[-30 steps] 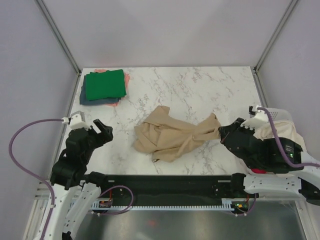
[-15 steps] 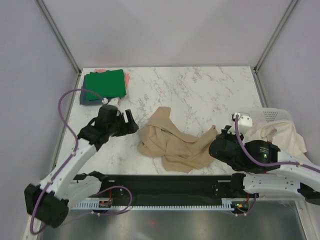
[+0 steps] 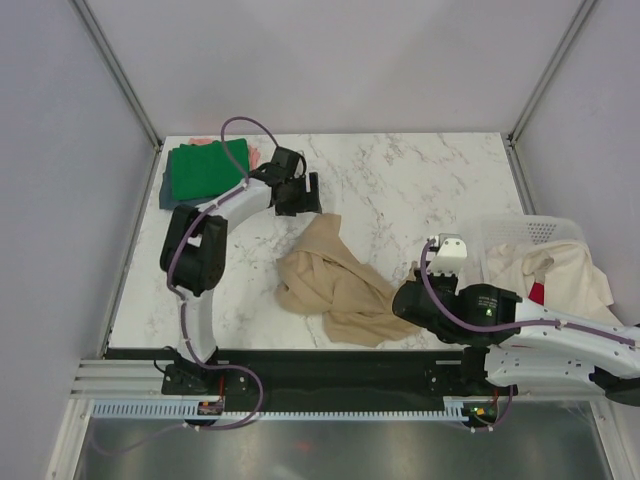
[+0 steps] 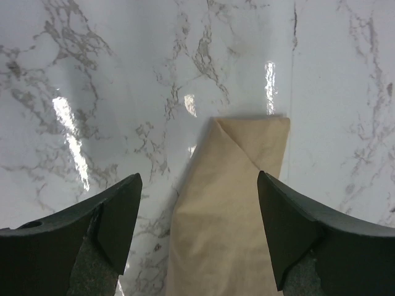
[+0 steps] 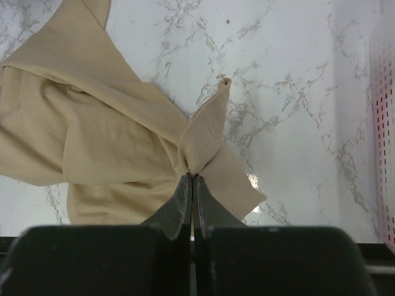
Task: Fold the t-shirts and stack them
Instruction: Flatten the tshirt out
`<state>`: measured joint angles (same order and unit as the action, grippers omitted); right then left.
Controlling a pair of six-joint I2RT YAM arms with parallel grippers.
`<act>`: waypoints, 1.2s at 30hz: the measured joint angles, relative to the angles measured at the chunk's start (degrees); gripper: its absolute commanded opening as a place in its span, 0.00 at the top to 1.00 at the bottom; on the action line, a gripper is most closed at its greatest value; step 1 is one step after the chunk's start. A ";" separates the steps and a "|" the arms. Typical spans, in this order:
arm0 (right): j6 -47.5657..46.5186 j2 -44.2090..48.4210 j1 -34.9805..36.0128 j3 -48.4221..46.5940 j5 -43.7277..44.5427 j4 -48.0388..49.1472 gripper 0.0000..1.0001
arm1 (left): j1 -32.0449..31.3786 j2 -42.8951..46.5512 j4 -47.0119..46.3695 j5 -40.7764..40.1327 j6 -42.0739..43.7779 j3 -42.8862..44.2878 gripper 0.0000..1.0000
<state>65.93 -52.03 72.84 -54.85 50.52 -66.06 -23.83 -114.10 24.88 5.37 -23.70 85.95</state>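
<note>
A crumpled tan t-shirt [image 3: 335, 280] lies on the marble table [image 3: 420, 190]. My right gripper [image 3: 407, 300] is shut on a pinch of its near right edge [image 5: 200, 148]. My left gripper [image 3: 303, 200] is open, hovering over the shirt's far tip [image 4: 247, 142], fingers either side of it and not touching. A folded green t-shirt [image 3: 208, 168] lies on top of a dark blue-grey one [image 3: 175, 200] and a salmon-pink one [image 3: 252, 155] at the far left corner.
A white mesh basket [image 3: 545, 235] at the right edge holds a cream shirt [image 3: 565, 270] and something red [image 3: 538, 292]. The table's near edge runs along a black rail [image 3: 330, 365].
My left arm has swung far forward and right, from the near left to above the tan shirt's far tip. My right gripper has lowered its pinch of the shirt.
</note>
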 measured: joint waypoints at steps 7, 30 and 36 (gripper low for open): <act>-1.31 2.12 0.00 0.85 -0.42 1.64 1.00 | -1.88 -7.74 0.37 1.99 0.85 5.07 0.32; -31.67 -12.48 -35.41 -19.08 -9.46 12.70 1.00 | 15.56 43.78 17.38 -9.46 1.86 11.65 0.98; -42.34 -15.32 -46.23 -43.04 -15.02 13.68 1.00 | 16.96 57.96 22.86 -10.01 3.26 3.21 0.98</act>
<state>23.59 -67.35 26.61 -97.89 35.51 -52.38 -6.87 -56.14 47.75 -4.64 -20.45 89.17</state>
